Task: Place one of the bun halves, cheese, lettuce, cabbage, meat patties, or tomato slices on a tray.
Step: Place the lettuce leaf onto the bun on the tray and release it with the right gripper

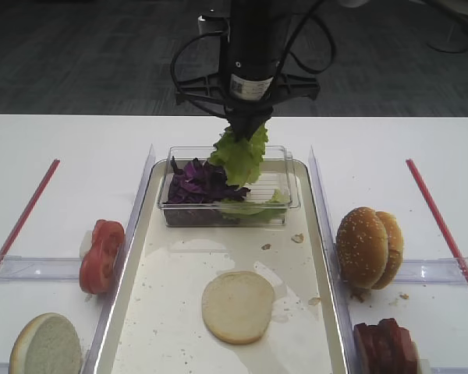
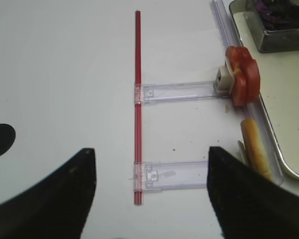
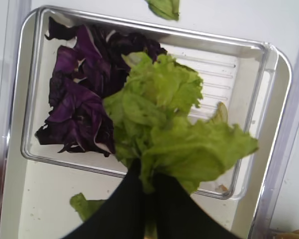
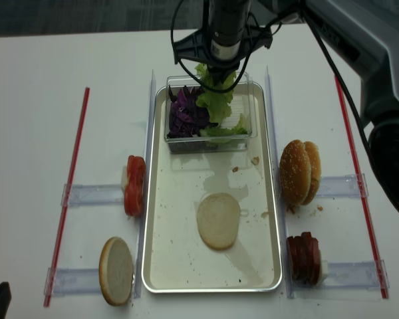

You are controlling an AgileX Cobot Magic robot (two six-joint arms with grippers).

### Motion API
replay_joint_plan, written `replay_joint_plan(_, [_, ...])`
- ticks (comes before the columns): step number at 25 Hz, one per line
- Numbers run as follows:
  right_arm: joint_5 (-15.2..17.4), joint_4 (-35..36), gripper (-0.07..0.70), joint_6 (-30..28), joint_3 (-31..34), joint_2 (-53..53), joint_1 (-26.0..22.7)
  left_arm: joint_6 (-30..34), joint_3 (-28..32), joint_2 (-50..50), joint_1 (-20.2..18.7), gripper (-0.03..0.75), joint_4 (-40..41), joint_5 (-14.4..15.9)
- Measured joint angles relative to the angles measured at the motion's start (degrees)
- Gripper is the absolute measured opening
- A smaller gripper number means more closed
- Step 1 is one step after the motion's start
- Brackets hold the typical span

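Observation:
My right gripper (image 1: 248, 131) (image 3: 148, 184) is shut on a clump of lettuce (image 1: 240, 156) (image 3: 174, 124), hanging above the clear tub (image 1: 292, 191) at the far end of the tray (image 1: 164, 312). Purple cabbage (image 1: 196, 181) (image 3: 82, 99) fills the tub's left half. A flat bun half (image 1: 238, 306) lies on the tray floor. Tomato slices (image 1: 101, 255) (image 2: 243, 74) stand left of the tray, meat patties (image 1: 386, 347) at its right. No cheese is in view. My left gripper (image 2: 152, 179) is open over bare table.
Sesame bun halves (image 1: 368, 246) stand on a clear holder right of the tray, and another bun half (image 1: 45, 344) is at front left. Red strips (image 1: 23, 214) (image 1: 441, 218) mark both sides. A loose lettuce scrap (image 3: 87, 206) lies near the tub.

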Motion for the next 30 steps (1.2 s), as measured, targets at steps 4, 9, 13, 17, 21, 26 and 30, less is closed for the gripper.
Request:
replay_joint_plan(4, [0.0,-0.2,0.065,0.0,2.7,-1.0,0.8,0.0,0.0,0.0,0.0,0.439,0.0,0.0])
replay_joint_plan(9, [0.0,-0.4,0.065,0.5,4.8,-1.7,1.9,0.0,0.0,0.0,0.0,0.439,0.0,0.0])
replay_joint_plan(13, [-0.1,0.0,0.065,0.9,6.2,-1.9,2.6,0.0,0.0,0.0,0.0,0.439,0.0,0.0])
replay_joint_plan(17, [-0.2,0.1,0.065,2.0,8.3,-2.8,3.3,0.0,0.0,0.0,0.0,0.439,0.0,0.0])
replay_joint_plan(21, [-0.2,0.1,0.065,2.8,10.0,-4.7,4.4,0.0,0.0,0.0,0.0,0.439,0.0,0.0])
replay_joint_plan(26, [-0.3,0.1,0.065,4.0,14.1,-7.4,6.0,0.0,0.0,0.0,0.0,0.439,0.0,0.0])
replay_joint_plan(30, [-0.3,0.0,0.065,5.8,17.8,-9.7,7.4,0.0,0.0,0.0,0.0,0.439,0.0,0.0])
